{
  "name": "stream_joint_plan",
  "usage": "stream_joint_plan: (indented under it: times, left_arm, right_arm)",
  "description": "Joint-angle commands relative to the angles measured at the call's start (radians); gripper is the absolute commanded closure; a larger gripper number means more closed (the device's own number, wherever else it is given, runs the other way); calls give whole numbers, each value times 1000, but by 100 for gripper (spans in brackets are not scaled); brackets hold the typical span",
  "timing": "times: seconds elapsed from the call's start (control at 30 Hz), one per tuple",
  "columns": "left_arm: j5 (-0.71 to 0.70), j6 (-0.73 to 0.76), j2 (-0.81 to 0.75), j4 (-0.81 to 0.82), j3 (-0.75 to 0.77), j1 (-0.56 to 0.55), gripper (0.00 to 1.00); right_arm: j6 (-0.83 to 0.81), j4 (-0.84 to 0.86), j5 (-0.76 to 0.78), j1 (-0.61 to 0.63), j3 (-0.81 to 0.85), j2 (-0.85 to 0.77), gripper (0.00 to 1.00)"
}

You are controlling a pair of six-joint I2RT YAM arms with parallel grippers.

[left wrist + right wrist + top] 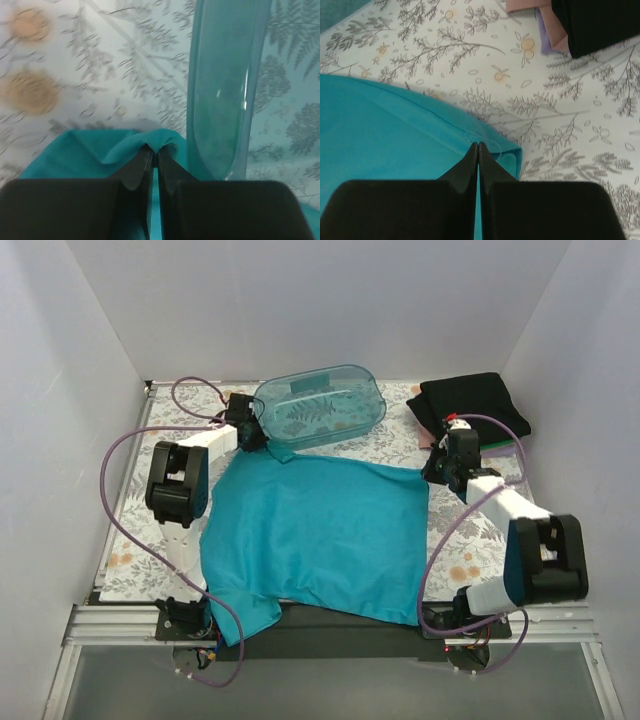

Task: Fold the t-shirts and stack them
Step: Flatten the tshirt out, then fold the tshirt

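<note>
The teal-blue t-shirt [315, 535] lies spread over the middle of the table, its near edge hanging over the front. My left gripper [262, 440] is shut on its far left corner [150, 140], right beside the plastic tub. My right gripper [432, 472] is shut on its far right corner [492, 145]. A stack of folded shirts sits at the back right, the black one [472, 402] on top, pinkish [532, 7] and green [505, 447] edges showing beneath.
A translucent teal plastic tub [320, 405] stands at the back centre, its wall [225, 90] close to my left fingers. The floral tablecloth [470, 550] covers the table. White walls enclose three sides.
</note>
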Motion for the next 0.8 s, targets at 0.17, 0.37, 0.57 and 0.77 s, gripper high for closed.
stream_joint_plan:
  times: [0.17,0.37,0.57,0.77]
  left_arm:
    - [94,23,-21,63,78,-2,100]
    - [70,-27,-129,49,-37,1,100]
    - [36,-64,-250,-26,-145,1,100]
    - [103,-112,-412,-90,-322,1,100]
  right_arm:
    - [-73,143,13,-5,171,149,99]
    - [-64,104,-41,-7,142,91,99]
    - [-61,43,-79,-7,87,3,99]
    - [-62,-66,-88,-5,21,-99,99]
